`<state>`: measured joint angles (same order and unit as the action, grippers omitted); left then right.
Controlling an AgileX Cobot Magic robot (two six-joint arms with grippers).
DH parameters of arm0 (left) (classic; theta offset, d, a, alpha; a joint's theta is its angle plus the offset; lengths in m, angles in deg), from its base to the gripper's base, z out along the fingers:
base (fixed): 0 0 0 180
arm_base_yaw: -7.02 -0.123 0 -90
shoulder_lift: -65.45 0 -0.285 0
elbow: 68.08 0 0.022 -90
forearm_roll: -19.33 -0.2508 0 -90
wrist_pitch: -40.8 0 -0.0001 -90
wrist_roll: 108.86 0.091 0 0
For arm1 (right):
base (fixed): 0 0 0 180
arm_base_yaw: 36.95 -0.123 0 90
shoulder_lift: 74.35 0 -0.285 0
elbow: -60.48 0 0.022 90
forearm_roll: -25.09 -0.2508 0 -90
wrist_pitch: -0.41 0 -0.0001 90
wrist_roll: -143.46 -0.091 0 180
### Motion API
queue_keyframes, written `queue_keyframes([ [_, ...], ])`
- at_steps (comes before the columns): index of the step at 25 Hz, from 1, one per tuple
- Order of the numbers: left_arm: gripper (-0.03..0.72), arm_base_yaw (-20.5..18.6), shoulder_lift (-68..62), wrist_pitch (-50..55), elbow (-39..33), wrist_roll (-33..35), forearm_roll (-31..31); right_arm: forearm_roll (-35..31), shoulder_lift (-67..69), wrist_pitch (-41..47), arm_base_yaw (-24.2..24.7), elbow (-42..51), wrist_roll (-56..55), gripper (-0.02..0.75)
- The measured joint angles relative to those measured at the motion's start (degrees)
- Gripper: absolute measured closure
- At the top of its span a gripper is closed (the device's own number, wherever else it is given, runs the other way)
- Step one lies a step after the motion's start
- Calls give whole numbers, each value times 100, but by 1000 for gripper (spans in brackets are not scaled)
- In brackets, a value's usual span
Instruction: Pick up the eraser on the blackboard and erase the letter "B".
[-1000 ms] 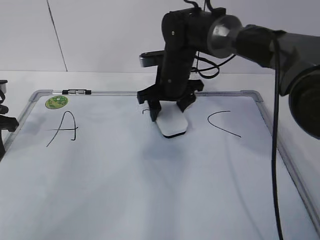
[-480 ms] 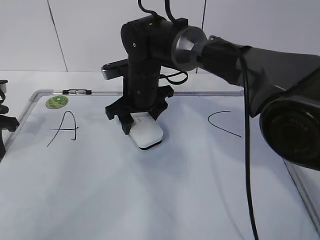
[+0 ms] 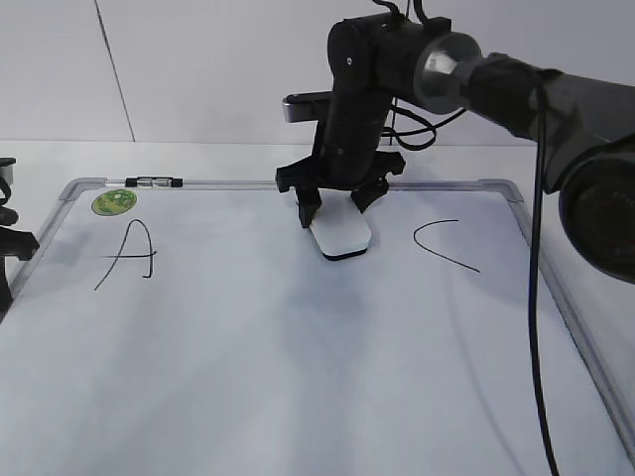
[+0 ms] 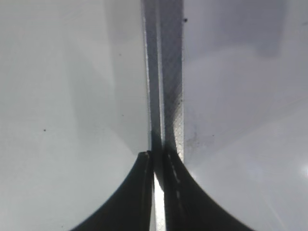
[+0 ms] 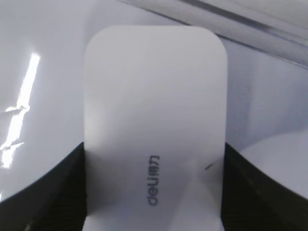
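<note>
The blackboard is a white dry-erase board with a silver frame, lying flat. My right gripper is shut on the white eraser, pressing it on the board near the top middle. In the right wrist view the eraser fills the gap between both fingers, grey lettering up. No stroke of the letter "B" shows; its place is under or beside the eraser. My left gripper is shut and empty over the board's left frame; in the exterior view only a dark part of it shows at the left edge.
A black "A" is at the board's left, a "C" at its right. A green sticker and a small black-and-silver clip sit at the top left frame. The right arm's cable hangs over the board's right side.
My right gripper swept the eraser left across the middle of the board, then back right and toward the top frame. The short black mark seen beside the eraser earlier no longer shows.
</note>
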<state>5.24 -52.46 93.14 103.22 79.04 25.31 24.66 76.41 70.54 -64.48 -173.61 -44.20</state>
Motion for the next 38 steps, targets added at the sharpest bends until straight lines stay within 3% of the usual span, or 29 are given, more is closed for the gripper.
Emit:
queue_keyframes([
  [7, 670, 0, 0, 35, 0, 0, -22, -210, 0, 0, -180, 0, 124, 191],
  [14, 670, 0, 0, 42, 9, 0, -34, -516, 7, 0, -1171, 0, 235, 191],
  [18, 670, 0, 0, 42, 9, 0, -26, -592, 12, 0, -1345, -12, 283, 191],
  [24, 670, 0, 0, 42, 9, 0, -26, -715, 12, 0, -1108, -33, 281, 191],
  [32, 670, 0, 0, 42, 9, 0, -13, -640, 12, -10, -205, -36, 131, 191],
  [38, 670, 0, 0, 42, 9, 0, -13, -700, -96, 5, -120, 15, 131, 191],
])
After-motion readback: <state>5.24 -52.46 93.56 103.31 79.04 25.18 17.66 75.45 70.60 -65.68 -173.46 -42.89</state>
